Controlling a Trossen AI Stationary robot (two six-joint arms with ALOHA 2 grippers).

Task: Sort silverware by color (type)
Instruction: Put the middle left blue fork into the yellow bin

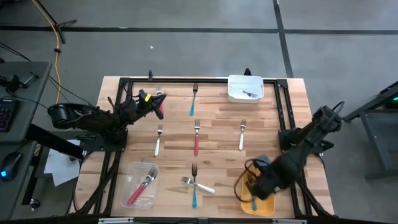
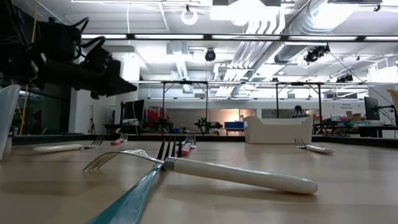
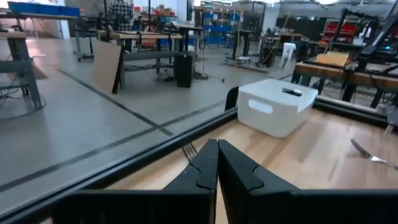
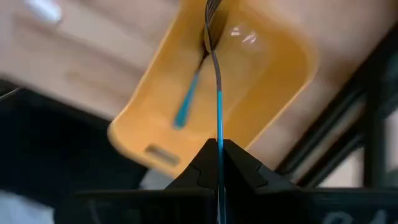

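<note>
My left gripper (image 1: 153, 102) is shut above the table's far left, with a red-handled utensil (image 1: 160, 108) on the table beneath it. In the left wrist view fork tines (image 3: 188, 150) show beside the shut fingertips (image 3: 217, 146). My right gripper (image 1: 254, 186) is shut on a teal-handled fork (image 4: 219, 93) over the yellow container (image 1: 266, 205) at the near right. Another teal utensil (image 4: 186, 106) lies inside that container. Loose forks lie flat on the table: red, teal (image 1: 193, 99), white (image 1: 158, 140), red (image 1: 196, 138), white (image 1: 242, 134), and a crossed teal and white pair (image 1: 196, 184). My left gripper holds nothing. My right gripper pinches the teal fork's handle (image 4: 219, 134) between its two fingers, which point down toward the yellow container. The fork runs on along the fingers, its metal head (image 4: 211, 15) lowest, down in the container.
A clear container (image 1: 142, 184) with red utensils stands at the near left. A white bin (image 1: 245, 87) with a utensil in it stands at the far right. A black frame rail (image 1: 186, 79) runs along the table's edges.
</note>
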